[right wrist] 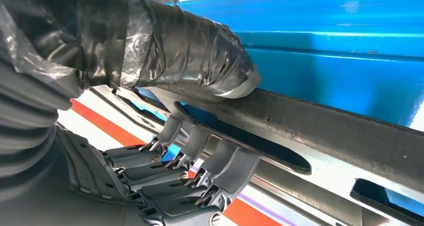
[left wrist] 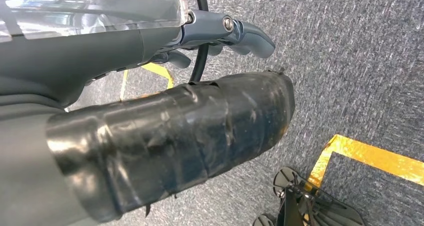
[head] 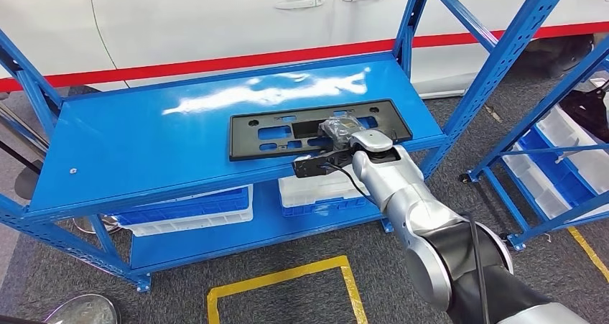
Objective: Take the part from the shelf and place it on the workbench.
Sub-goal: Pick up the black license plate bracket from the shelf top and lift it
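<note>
The part is a flat black plastic plate with several cut-outs, lying near the front right of the blue shelf's top board. My right hand is over the plate's front edge. Seen from the right wrist, the taped thumb presses on one face of the part and the dark fingers lie against the other face, so the hand grips the edge. The blue shelf board is right behind it. My left hand hangs over grey carpet, holding nothing, its fingers apart.
A white car with a red stripe stands behind the shelf. White and blue bins sit on the lower board. A second blue rack with bins is at the right. Yellow tape marks the carpet in front.
</note>
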Controlling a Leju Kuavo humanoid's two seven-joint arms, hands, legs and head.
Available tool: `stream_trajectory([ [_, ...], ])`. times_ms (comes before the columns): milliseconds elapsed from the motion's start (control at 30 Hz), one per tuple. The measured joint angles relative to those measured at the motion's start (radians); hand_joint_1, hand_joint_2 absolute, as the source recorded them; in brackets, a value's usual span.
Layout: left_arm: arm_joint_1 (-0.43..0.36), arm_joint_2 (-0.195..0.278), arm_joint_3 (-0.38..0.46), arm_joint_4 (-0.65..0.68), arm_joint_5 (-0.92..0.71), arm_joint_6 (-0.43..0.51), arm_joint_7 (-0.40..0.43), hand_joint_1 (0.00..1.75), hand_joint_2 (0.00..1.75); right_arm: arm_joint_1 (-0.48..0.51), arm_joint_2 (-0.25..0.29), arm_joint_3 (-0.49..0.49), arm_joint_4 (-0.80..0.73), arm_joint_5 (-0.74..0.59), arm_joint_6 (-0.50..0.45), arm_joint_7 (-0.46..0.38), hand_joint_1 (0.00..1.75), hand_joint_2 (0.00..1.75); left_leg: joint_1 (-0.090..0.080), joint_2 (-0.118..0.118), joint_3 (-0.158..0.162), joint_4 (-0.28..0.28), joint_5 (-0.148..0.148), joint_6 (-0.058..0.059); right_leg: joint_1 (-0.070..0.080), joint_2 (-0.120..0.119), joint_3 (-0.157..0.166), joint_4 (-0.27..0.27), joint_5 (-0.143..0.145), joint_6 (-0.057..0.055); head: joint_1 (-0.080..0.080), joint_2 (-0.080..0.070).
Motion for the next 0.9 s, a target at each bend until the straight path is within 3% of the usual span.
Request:
stream_trajectory([
  [533, 0.0, 0.0, 0.023, 0.0, -0.009, 0.003, -0.002, 0.0, 0.0, 0.001, 0.0, 0.0, 0.0, -0.025, -0.025, -0.004, 1.75, 1.75, 0.0, 0.0, 0.0, 0.0, 0.0, 0.0, -0.001, 0.0, 0.001, 0.0, 0.001, 0.0, 0.0, 0.0],
  [900, -0.001, 0.0, 0.048, 0.0, -0.007, 0.003, -0.003, 0.0, 0.0, -0.022, 0.011, 0.001, -0.056, -0.076, -0.096, -0.057, 1.75, 1.75, 0.0, 0.0, -0.001, 0.0, 0.0, 0.0, -0.001, 0.0, 0.0, 0.0, 0.001, -0.001, 0.0, 0.0],
])
